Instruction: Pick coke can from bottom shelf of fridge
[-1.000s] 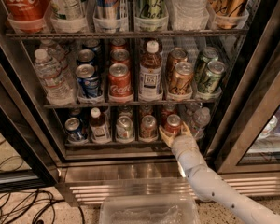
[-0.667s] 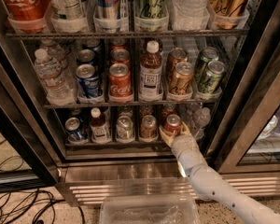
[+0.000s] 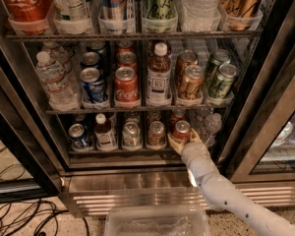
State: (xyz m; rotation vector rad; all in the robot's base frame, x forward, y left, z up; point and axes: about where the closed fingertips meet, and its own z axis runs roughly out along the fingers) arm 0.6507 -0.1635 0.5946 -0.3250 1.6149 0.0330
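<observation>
Gripper (image 3: 183,138) jaws sit closed around the coke can (image 3: 182,129) on the bottom shelf (image 3: 119,153) of the fridge (image 3: 123,185).

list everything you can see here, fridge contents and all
fridge: one, black frame, steel base panel
bottom shelf: one, dark wire, lowest rack
coke can: one, red, bottom shelf, right of centre, at the claw
blue can: one, blue, bottom shelf far left
brown bottle: one, white cap, bottom shelf left
silver can: one, silver-grey, bottom shelf centre
water bottles: several, clear, middle shelf left
red cans: at least two, red, middle shelf
green cans: two, green, middle shelf right
plastic bin: one, clear, floor in front
cables: several, black, floor left
arm: one, white, from lower right
claw: one, tan, at the coke can
</observation>
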